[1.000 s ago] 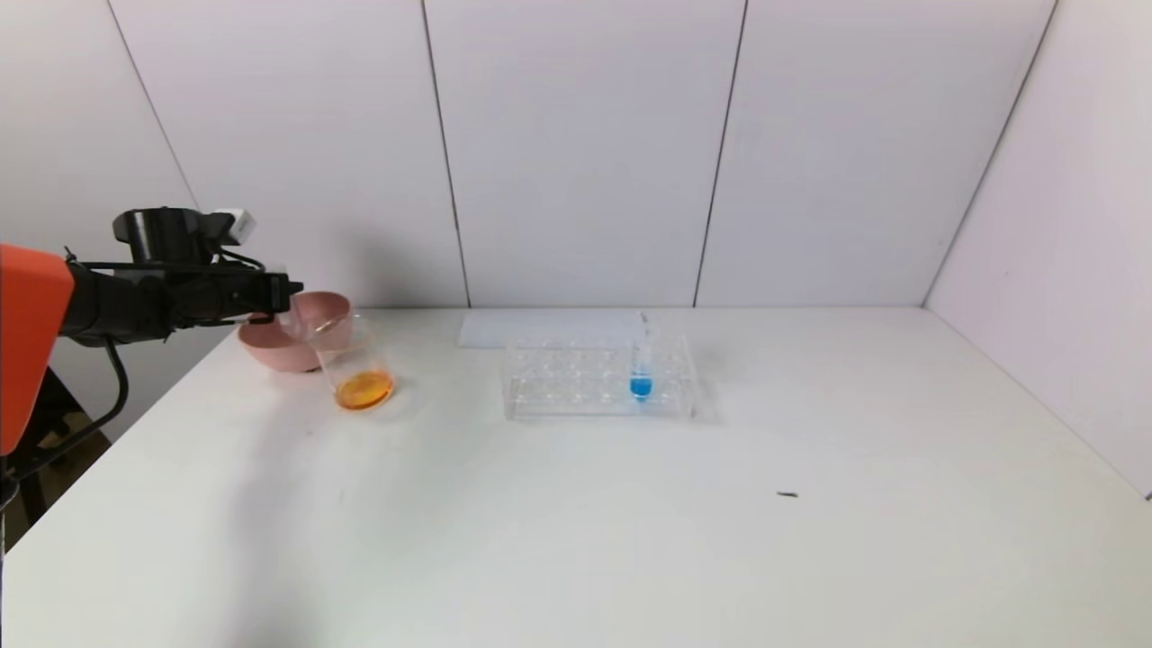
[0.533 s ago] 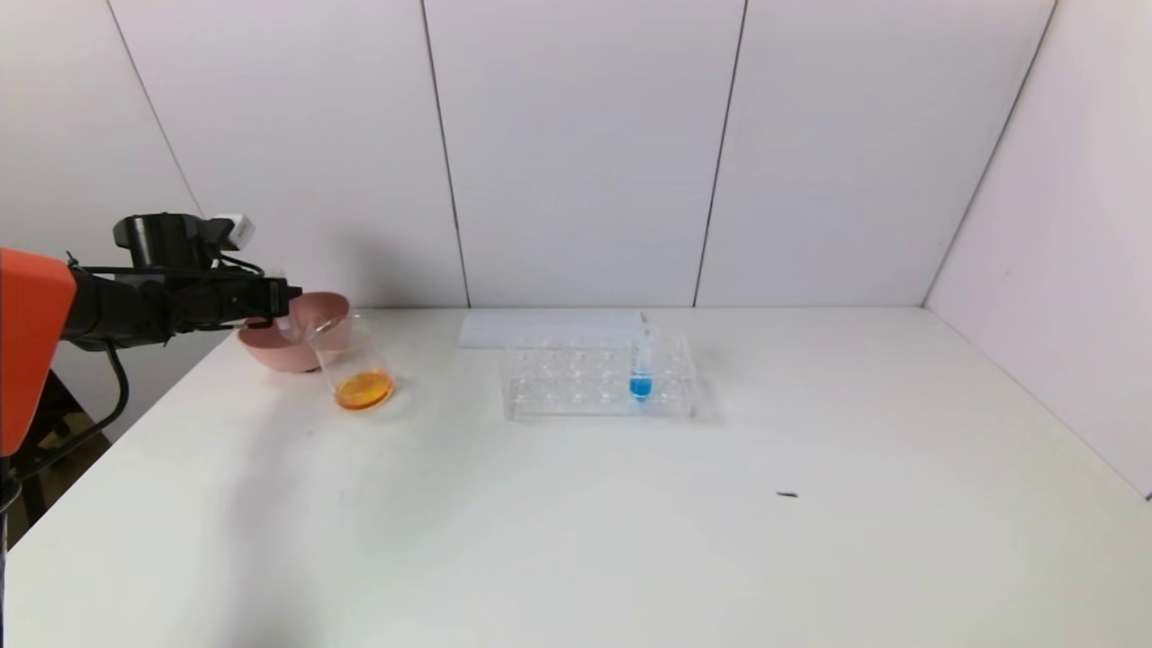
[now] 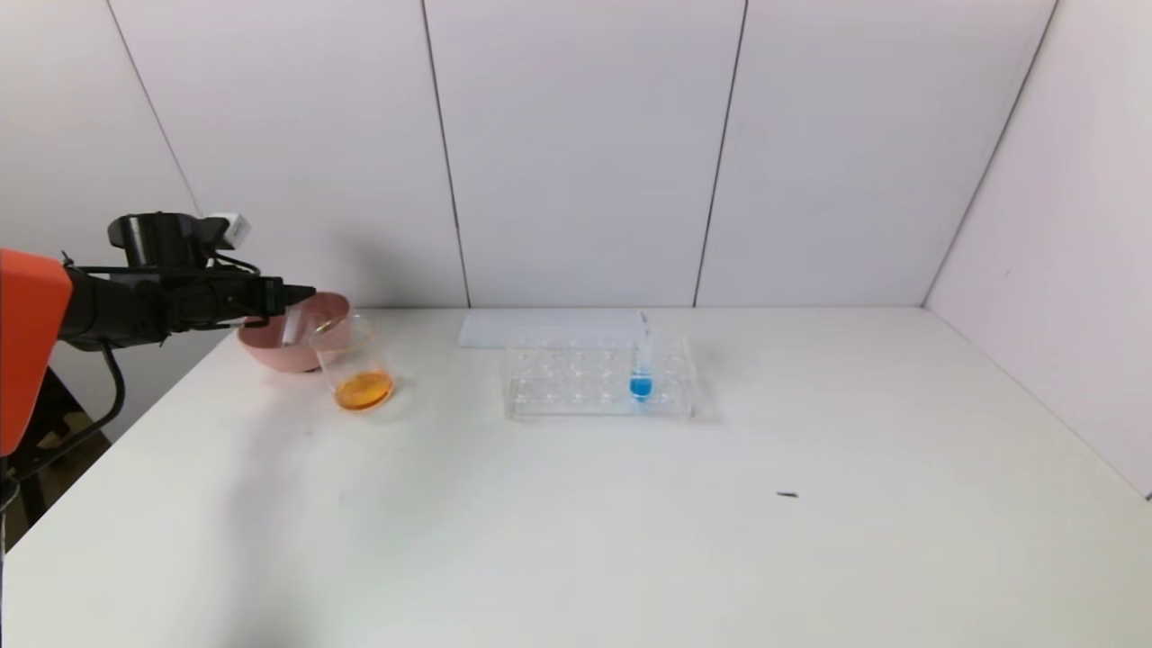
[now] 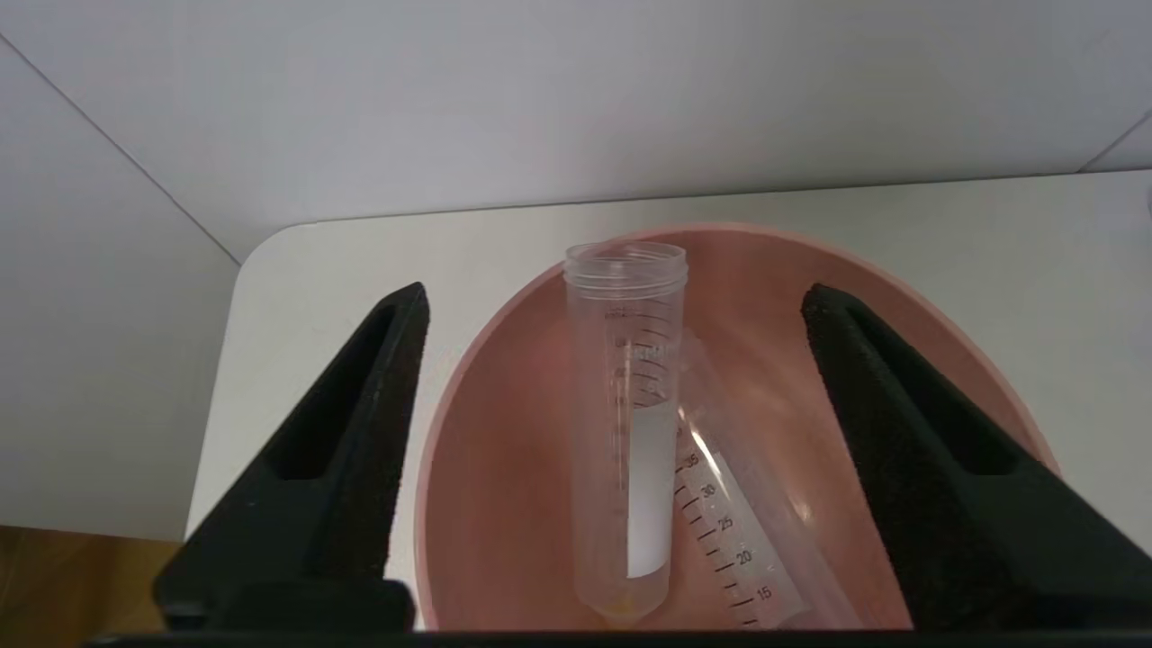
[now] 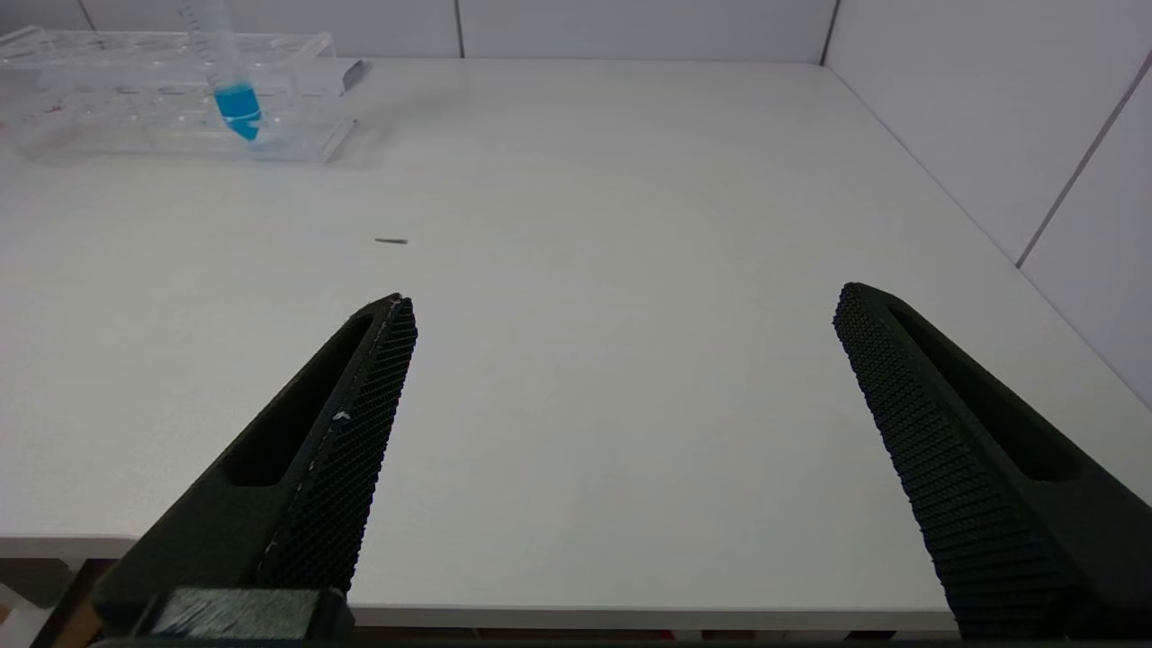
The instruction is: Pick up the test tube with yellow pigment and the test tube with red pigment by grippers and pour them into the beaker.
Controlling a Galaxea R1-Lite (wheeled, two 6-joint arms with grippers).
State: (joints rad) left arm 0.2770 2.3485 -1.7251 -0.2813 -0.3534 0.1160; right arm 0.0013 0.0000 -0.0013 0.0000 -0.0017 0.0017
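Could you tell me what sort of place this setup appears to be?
Probably a mock chemistry bench in a robot test cell. A white table walled by plain panels carries a clear tube rack holding a blue-tipped tube, a beaker of orange liquid, and a pink bowl containing emptied tubes.

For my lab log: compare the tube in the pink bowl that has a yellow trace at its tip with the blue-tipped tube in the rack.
The tube with the yellow trace is nearly empty and leans inside the pink bowl beside a second clear tube, between the fingers of the open left tool. The blue-tipped tube holds blue liquid and stands upright in the clear rack, with no tool near. Both are clear; graduations are plain only on the bowl's.
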